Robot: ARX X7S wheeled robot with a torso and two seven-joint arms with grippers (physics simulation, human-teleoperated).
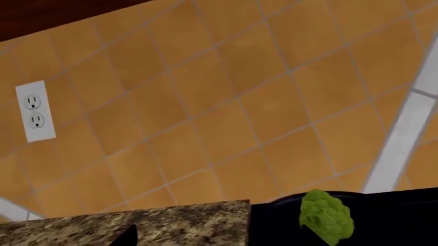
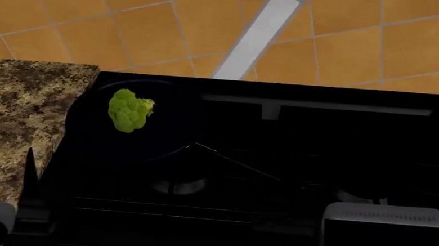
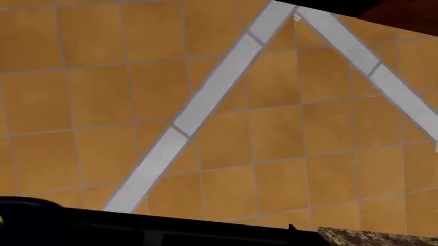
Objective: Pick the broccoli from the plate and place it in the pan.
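Broccoli (image 2: pixel 130 110) sits inside the pan (image 2: pixel 91 133) on the stove (image 2: pixel 316 139), apart from both arms, so I judge the placing done. Next move: only pulling clear, no regrasp. Plate isn't in any view. Head view shows the pan whole, with its handle (image 2: pixel 232 163) running over the burners. Left wrist view catches the floret and a wall outlet (image 1: pixel 35 110); right wrist view mostly tiles. Neither claw's jaws show clearly; can't tell their state.
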